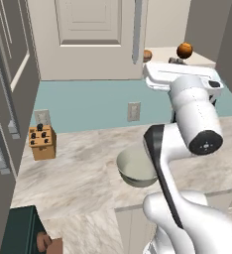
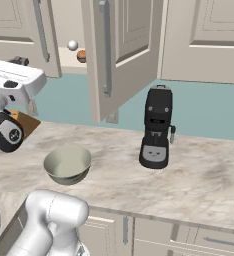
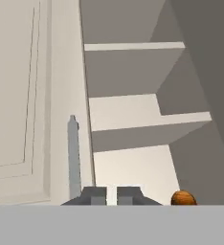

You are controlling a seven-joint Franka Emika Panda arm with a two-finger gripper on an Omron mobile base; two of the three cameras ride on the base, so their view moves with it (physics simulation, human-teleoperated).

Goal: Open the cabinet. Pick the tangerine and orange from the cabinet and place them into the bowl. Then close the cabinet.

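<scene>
The cabinet (image 1: 88, 34) has its left door shut and its right door (image 2: 121, 50) swung open toward the counter. On its bottom shelf lie two orange-coloured fruits, one round (image 1: 184, 50) and one half hidden behind the door edge (image 1: 147, 54). I cannot tell which is the tangerine and which the orange. One fruit (image 3: 183, 197) shows low right in the hand view. My gripper (image 3: 106, 195) is open and empty, raised at the cabinet opening (image 1: 174, 60) just left of the round fruit. The pale bowl (image 1: 125, 173) stands empty on the counter below (image 2: 64, 177).
A black coffee machine (image 2: 157, 130) stands on the marble counter right of the bowl. A wooden knife block (image 1: 42, 142) sits at the counter's left end beside a dark grey tall cabinet (image 1: 4, 99). The open door's grey handle (image 2: 105, 50) hangs over the counter.
</scene>
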